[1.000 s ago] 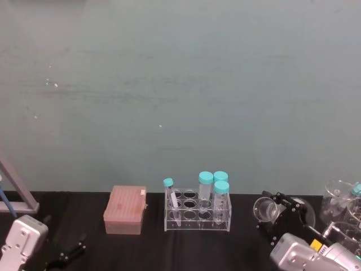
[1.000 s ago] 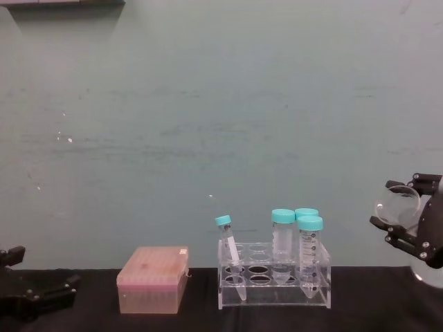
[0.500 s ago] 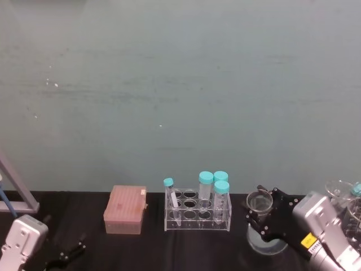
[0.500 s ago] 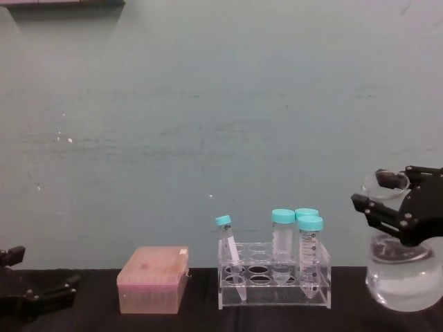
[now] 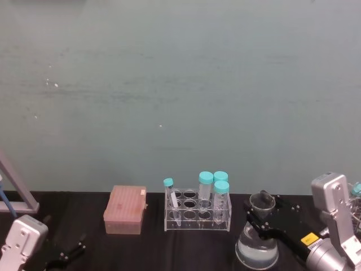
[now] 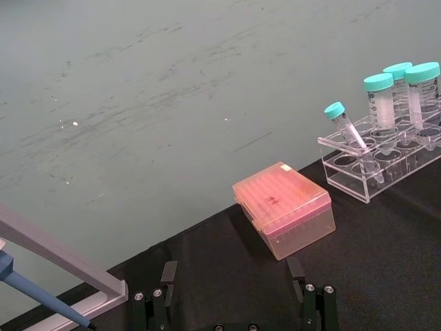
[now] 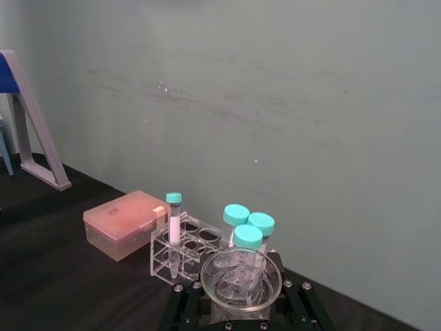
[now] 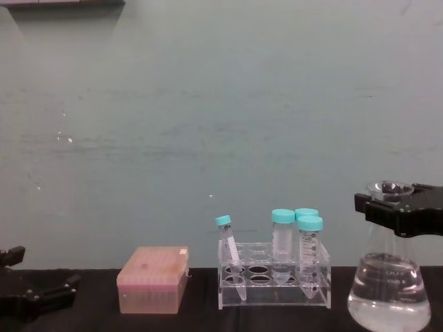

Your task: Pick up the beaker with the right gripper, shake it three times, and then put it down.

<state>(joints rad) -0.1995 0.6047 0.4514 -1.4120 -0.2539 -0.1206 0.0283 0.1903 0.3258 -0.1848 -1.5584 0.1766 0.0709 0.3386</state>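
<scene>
The beaker [image 8: 389, 294] is a clear conical flask with liquid in its wide base, standing upright to the right of the tube rack. My right gripper [image 8: 398, 211] is shut on its neck just under the flared rim. In the head view the beaker [image 5: 256, 251] is at the front right, with the right gripper [image 5: 264, 220] clamped around the neck. I cannot tell whether its base touches the black table. The right wrist view looks down into the beaker's rim [image 7: 240, 279] between the right gripper's [image 7: 240, 310] jaws. My left gripper [image 6: 234, 303] is parked open, low at the front left.
A clear rack [image 8: 273, 283] with several teal-capped tubes stands at the table's middle, with a pink box [image 8: 152, 280] to its left. A grey stand [image 5: 14, 192] leans at the far left. More glassware [image 5: 355, 197] sits at the right edge.
One second ago the beaker was tilted in the right gripper. It has swung upright beside the rack. The left arm has not moved.
</scene>
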